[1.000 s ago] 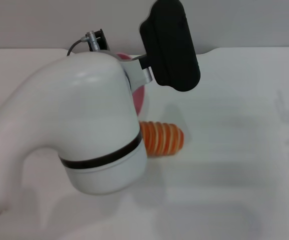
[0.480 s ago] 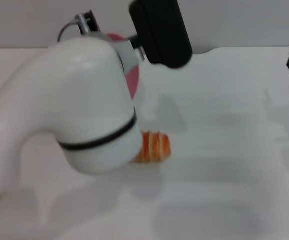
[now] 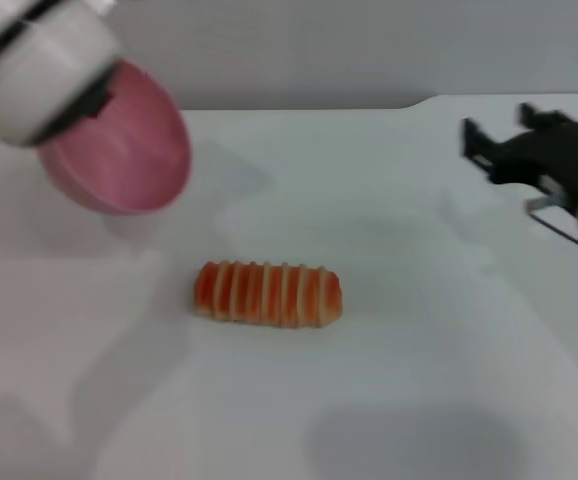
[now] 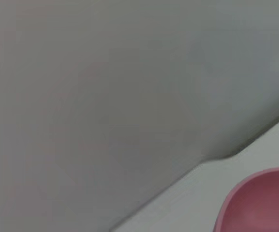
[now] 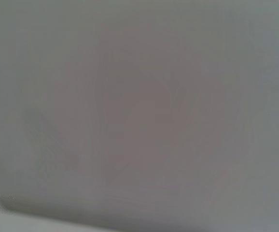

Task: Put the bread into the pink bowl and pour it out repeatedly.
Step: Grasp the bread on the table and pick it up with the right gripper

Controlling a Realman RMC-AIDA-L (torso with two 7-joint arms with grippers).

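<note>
The bread (image 3: 268, 294) lies flat on the white table (image 3: 389, 380) near the middle, striped crust up, with nothing touching it. The pink bowl (image 3: 124, 150) is held in the air at the far left, tipped on its side with its empty inside facing the table's middle. My left gripper (image 3: 91, 97) grips the bowl's upper rim, mostly hidden behind the white left arm. An edge of the bowl also shows in the left wrist view (image 4: 260, 203). My right gripper (image 3: 501, 135) hangs above the table's far right, open and empty, well apart from the bread.
The table's far edge meets a grey wall (image 3: 369, 50). A step in that edge shows at the back right (image 3: 424, 102). The right wrist view shows the grey wall and a strip of the white table.
My left arm has swung up and to the left with the tipped bowl, uncovering the whole bread on the table. My right gripper has come further into view from the right.
</note>
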